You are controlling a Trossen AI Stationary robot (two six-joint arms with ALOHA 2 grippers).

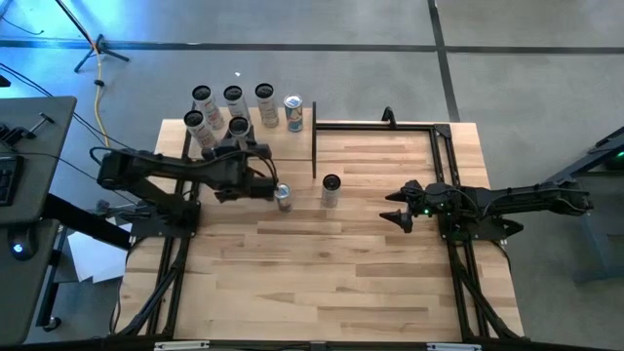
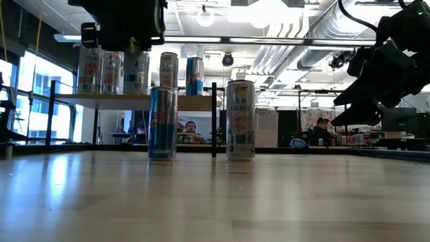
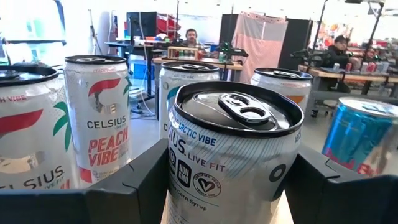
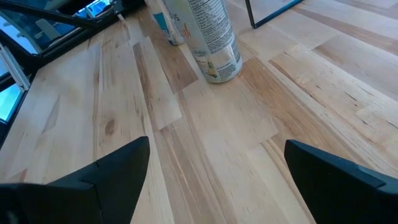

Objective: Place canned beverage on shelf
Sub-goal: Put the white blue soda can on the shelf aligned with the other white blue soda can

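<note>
1. We see the striped pale-plank counter with both dark arms reaching in over it from opposite sides.
2. A bare black metal frame stands at the counter's far edge, on the right arm's side.
3. The shelf, a pale smooth wooden board on thin black posts, stands raised above the counter at its far left corner and carries a cluster of upright cans.
4. The left gripper is up at the shelf, among those cans. Its two dark fingers flank a white Celsius Arctic Vibe can with a black lid. We cannot tell whether they clamp the can or only stand beside it.
5. That can stands upright on the shelf, close to a white Peach Vibe can on one side and a blue can on the other.
6. The right gripper hovers over the counter's right half with its fingers spread wide and nothing between them.
7. A slim white Celsius can stands upright on the counter near the middle.
8. A slim blue can stands just beside it, apart from it, below the shelf's front edge.
</note>
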